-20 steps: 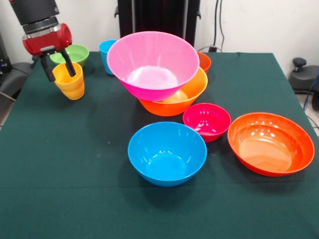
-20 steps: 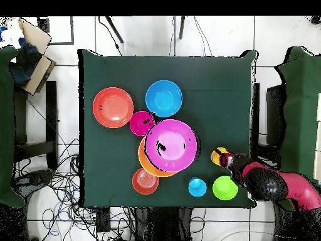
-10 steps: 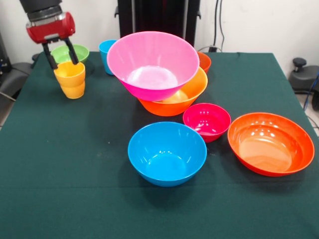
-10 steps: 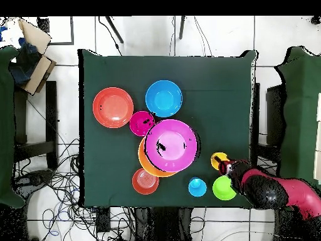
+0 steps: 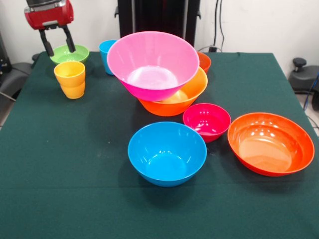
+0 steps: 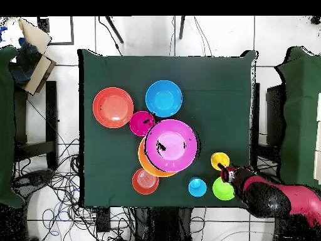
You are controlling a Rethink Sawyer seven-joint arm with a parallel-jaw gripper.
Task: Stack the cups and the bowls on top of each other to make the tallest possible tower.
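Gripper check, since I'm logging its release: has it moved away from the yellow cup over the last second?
Yes. The gripper has risen off the yellow cup, back toward the green bowl, open and empty. The cup stays put.

My gripper (image 5: 56,43) has two thin black fingers (image 5: 48,45) under a glossy red housing with a grey plate at its base. From overhead I see the arm (image 6: 285,201) as a rounded red shell with a speckled black joint.
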